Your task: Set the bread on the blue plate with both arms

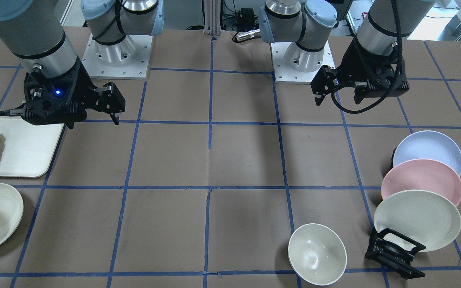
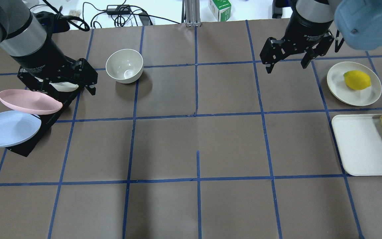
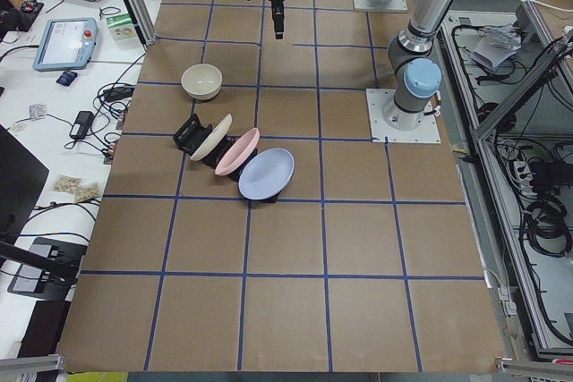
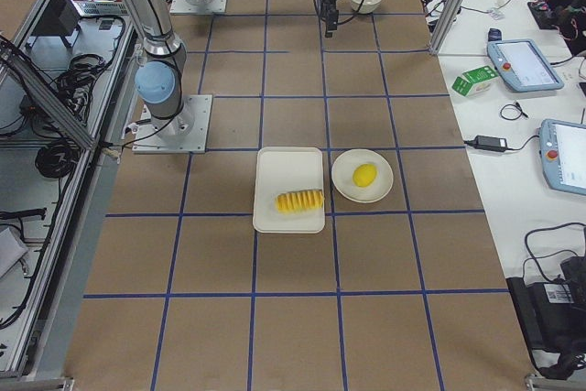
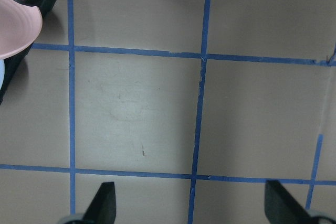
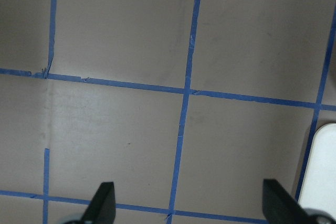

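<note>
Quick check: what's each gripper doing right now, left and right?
Left gripper: open, holding nothing.
Right gripper: open, holding nothing.

Nothing here that you can read outright. White lettering (image 2: 37, 69) on the left gripper (image 2: 60, 87) housing and on the right gripper (image 2: 287, 64): probably a maker's mark, blurred. Green carton (image 2: 220, 8): print illegible.

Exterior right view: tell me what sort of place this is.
Probably a robotics lab: left arm and right arm bolted to a tape-gridded table, teach pendants on the side bench.
</note>
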`<state>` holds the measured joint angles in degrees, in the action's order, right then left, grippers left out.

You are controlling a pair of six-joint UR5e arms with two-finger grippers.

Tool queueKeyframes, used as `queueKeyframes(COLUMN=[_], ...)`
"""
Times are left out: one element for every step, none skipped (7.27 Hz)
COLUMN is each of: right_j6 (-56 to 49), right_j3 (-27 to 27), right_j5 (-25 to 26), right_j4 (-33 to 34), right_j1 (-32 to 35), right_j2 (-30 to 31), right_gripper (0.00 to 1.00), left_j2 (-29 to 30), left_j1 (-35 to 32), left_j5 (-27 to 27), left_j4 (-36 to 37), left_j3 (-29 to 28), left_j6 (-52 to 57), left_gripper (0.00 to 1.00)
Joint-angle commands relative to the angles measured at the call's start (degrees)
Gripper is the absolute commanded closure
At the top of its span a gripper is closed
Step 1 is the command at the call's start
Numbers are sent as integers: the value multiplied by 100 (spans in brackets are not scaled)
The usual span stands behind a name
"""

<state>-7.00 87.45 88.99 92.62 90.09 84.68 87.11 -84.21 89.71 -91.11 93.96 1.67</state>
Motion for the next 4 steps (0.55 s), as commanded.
queueKeyframes(right_j6=[-20,-21,-12,-12], right_j3=[9,9,9,9], right_j5=[-5,-5,-13,-14], right_j4=[-8,1,1,1], right_j1=[0,0,0,0], right_j2=[-4,5,-4,-4], right_gripper=[0,0,0,0], left_j2=[-1,-27,-27,-27], left_j1=[9,36,45,19], left_j5=[-6,-6,-6,-6], left_j4=[-3,6,-3,-3], left_j3=[0,-9,-18,-18], left_j6=[0,9,0,0], left_gripper=[0,0,0,0])
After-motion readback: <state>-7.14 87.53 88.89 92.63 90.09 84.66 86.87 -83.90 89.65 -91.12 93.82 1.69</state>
